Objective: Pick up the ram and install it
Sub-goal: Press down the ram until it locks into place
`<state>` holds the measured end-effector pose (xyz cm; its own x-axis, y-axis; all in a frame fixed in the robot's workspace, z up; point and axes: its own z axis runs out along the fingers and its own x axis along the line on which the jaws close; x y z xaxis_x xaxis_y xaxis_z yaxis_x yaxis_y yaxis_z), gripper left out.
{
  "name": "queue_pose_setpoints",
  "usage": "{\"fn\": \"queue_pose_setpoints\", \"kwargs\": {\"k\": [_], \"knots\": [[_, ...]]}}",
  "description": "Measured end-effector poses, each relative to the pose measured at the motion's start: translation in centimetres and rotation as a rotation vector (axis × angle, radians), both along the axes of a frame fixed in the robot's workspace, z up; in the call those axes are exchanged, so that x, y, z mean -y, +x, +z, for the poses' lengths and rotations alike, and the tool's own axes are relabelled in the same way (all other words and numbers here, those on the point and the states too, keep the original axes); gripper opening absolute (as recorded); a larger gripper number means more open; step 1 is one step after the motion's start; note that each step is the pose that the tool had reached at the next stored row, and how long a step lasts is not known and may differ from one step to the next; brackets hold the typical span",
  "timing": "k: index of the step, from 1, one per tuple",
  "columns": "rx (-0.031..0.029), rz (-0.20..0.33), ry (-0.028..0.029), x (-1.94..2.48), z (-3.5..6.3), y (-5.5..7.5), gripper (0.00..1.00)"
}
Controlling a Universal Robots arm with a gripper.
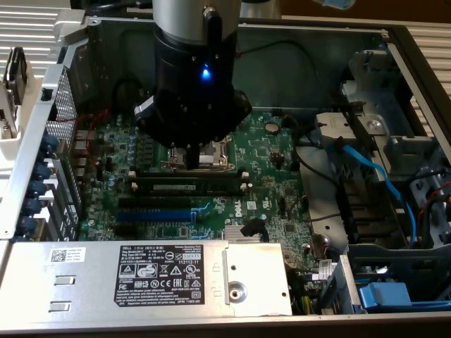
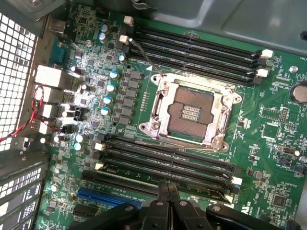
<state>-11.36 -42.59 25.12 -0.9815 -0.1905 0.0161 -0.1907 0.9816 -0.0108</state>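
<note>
The ram (image 1: 184, 187), a long dark stick with a whitish label strip, lies along the black memory slots (image 1: 190, 181) just below the CPU socket (image 1: 211, 153) in the exterior view, level with them. In the wrist view it appears as the dark strip (image 2: 139, 173) in the slot row closest to the blue expansion slot (image 2: 103, 196). My gripper (image 1: 192, 156) hangs over the socket's edge, just above the slots. Its two fingers (image 2: 162, 194) are pressed together with nothing between them, right over the ram's row. Whether the fingertips touch the ram I cannot tell.
The open computer case has a metal wall with vents (image 1: 63, 105) at the exterior view's left, a power supply box (image 1: 162, 278) in front, and blue cables (image 1: 380, 183) and drive cages at the right. A second bank of memory slots (image 2: 192, 50) lies beyond the socket.
</note>
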Motion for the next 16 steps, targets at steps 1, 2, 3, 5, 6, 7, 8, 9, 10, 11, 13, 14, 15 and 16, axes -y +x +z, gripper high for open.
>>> {"fn": "queue_pose_setpoints", "kwargs": {"k": [1, 2, 3, 5, 6, 7, 8, 9, 10, 11, 13, 14, 15, 16], "knots": [[-0.0001, -0.013, -0.0001, 0.0, 0.0, 0.0, 0.1], [-0.0001, -0.026, -0.0001, 0.0, 0.0, 0.0, 0.1], [0.0, -0.041, 0.0, 0.0, 0.0, 0.0, 0.1], [0.0, -0.068, 0.0, 0.0, 0.0, 0.0, 0.1], [0.0, -0.081, 0.0, 0.0, 0.0, 0.0, 0.1], [-0.0001, -0.094, 0.0, 0.0, 0.0, 0.0, 0.1], [0.0, -0.108, -0.0001, 0.0, 0.0, 0.0, 0.1], [0.0, -0.121, 0.0, 0.0, 0.0, 0.0, 0.1], [0.0, -0.134, -0.0001, 0.0, 0.0, 0.0, 0.1], [0.0, -0.141, 0.0, 0.0, 0.0, 0.0, 0.1], [0.0, -0.142, 0.0, 0.0, 0.0, 0.0, 0.1], [-0.0001, -0.142, 0.0, 0.0, 0.0, 0.0, 0.1], [0.0, -0.142, 0.0, 0.0, 0.0, 0.0, 0.1], [-0.0001, -0.142, 0.0, 0.0, 0.0, 0.0, 0.1]]}}
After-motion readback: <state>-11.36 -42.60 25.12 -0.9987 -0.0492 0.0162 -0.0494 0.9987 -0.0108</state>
